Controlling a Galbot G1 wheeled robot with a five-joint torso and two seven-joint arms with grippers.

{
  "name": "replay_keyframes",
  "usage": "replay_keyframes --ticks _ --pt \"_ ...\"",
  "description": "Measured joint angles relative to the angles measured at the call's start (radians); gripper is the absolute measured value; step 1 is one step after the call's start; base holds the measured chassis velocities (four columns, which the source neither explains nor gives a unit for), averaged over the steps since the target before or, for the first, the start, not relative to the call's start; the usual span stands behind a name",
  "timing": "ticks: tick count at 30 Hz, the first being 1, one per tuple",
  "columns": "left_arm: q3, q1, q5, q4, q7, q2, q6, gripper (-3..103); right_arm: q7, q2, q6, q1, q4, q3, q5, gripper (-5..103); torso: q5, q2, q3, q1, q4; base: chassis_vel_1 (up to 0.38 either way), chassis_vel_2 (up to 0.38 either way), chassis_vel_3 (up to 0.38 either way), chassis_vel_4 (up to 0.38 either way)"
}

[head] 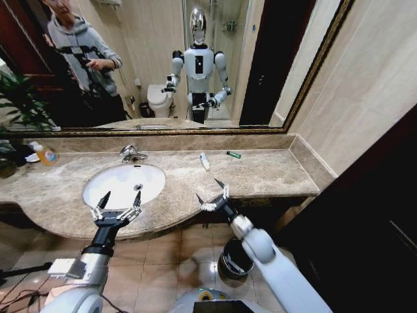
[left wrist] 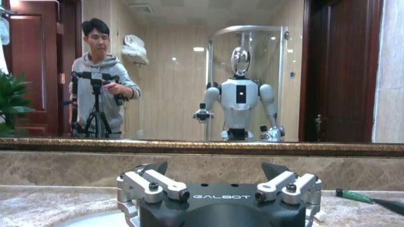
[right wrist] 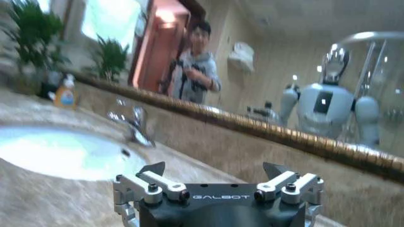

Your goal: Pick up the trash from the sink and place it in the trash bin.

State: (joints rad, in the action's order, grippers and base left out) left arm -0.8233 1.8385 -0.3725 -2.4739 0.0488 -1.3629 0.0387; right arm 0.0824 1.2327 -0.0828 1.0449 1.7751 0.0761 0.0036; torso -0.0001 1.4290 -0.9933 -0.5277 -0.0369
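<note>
Both grippers hover well above the counter's front edge, fingers spread wide, nothing held. Left gripper [head: 117, 203]: black body, silver linkages, dark pointed tips, over the near rim of the sink [head: 98, 179]. Right gripper [head: 213, 195]: same build, over the marble just right of the basin.

Sink: white oval bowl, glossy, set in a beige veined marble counter [head: 273, 173]; chrome faucet [head: 131, 154] at its back rim.

Trash, two pieces, both on the counter beyond the right gripper and well apart from it:
- white tube [head: 204, 161], small and oblong, long axis running roughly from the mirror toward the robot, between faucet and green stick.
- green stick [head: 233, 154], thin and dark, lying near the back wall, long axis slanting across the counter; in the left wrist view it shows right of that gripper [left wrist: 355, 195].

Bin [head: 234, 259]: round, dark, shiny rim, on the tiled floor below the counter, under the right arm.

Orange bottle [head: 44, 154]: white cap, far left of the counter.
</note>
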Motion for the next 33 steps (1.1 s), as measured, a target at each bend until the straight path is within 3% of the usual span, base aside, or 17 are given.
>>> replay_keyframes --ticks 10,23,30,33 --pt "0.0 0.0 0.0 0.0 0.0 0.0 0.0 100 -0.08 0.082 0.184 -0.243 -0.218 -0.075 0.145 100 -0.0002 0.0 0.0 0.0 0.0 0.0 0.0 0.0 0.0" --pt "0.0 0.0 0.0 0.0 0.0 0.0 0.0 100 -0.128 0.232 0.234 -0.44 -0.511 -0.051 0.153 100 -0.0001 0.0 0.0 0.0 0.0 0.0 0.0 0.0 0.0" --pt "0.0 0.0 0.0 0.0 0.0 0.0 0.0 100 -0.129 0.25 0.234 -0.46 -0.57 -0.034 0.145 101 0.0 0.0 0.0 0.0 0.0001 0.0 0.0 0.0 0.0" --pt "0.0 0.0 0.0 0.0 0.0 0.0 0.0 100 -0.125 0.247 0.227 -0.466 -0.59 -0.026 0.142 94 0.0001 0.0 0.0 0.0 0.0001 0.0 0.0 0.0 0.0"
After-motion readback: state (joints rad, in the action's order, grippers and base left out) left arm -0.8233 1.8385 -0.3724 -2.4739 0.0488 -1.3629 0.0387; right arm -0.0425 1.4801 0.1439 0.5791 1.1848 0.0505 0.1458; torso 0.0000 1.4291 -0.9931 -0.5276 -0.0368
